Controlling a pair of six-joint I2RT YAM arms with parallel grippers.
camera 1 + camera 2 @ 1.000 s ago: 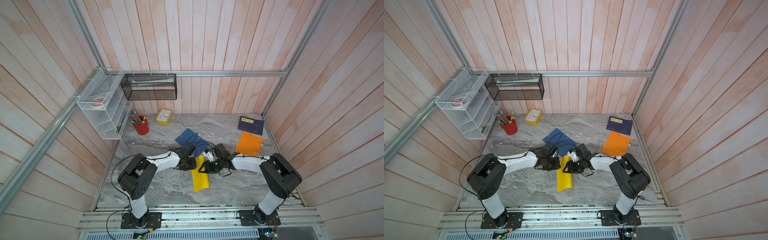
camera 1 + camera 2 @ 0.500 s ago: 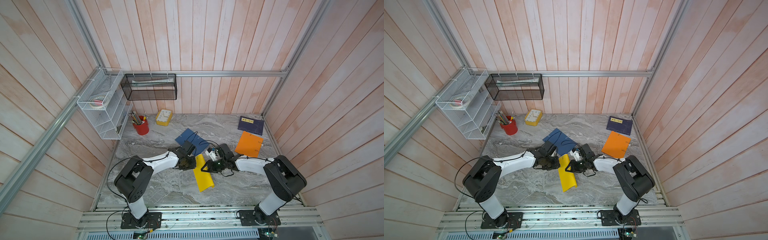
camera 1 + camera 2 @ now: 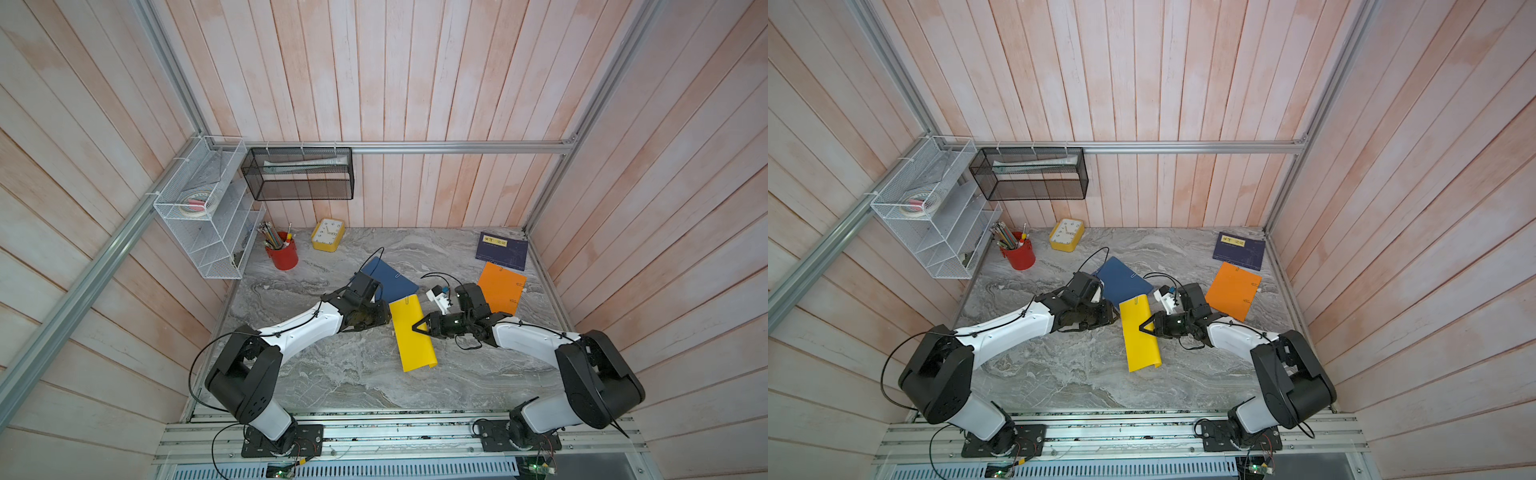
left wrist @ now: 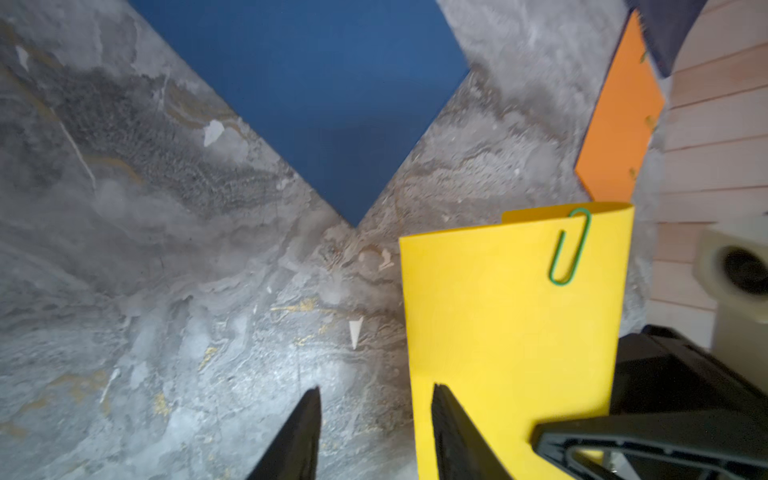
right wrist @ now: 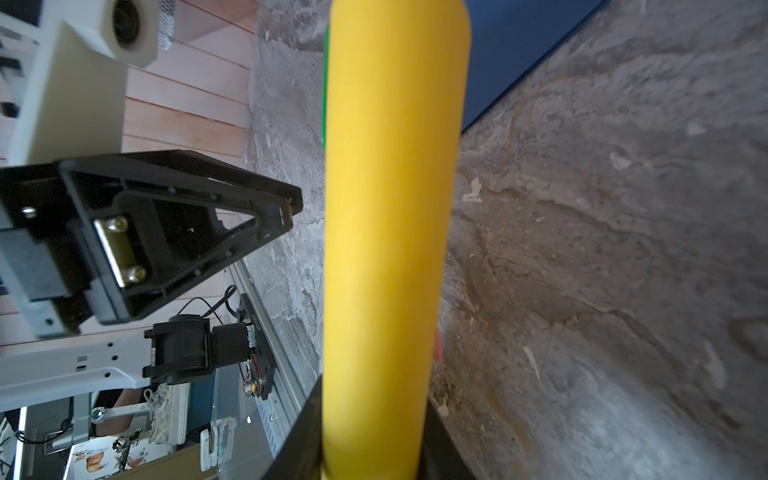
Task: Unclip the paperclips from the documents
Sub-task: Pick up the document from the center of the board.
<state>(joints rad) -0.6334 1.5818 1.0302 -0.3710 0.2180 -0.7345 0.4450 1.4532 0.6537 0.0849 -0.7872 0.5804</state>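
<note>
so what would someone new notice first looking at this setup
The bright yellow sheet in the middle of the table, curled and pinched by the right end effector, with a green paperclip on its far edge. The left end effector stands open beside it; a blue sheet and an orange sheet lie flat farther back.

Yellow document (image 4: 511,316), green paperclip (image 4: 568,249) clipped on it. Near yellow document: blue document (image 4: 332,83); farther off: orange document (image 4: 619,124). Tabletop (image 4: 166,270) under it grey, marble-veined, pale streaks.
</note>
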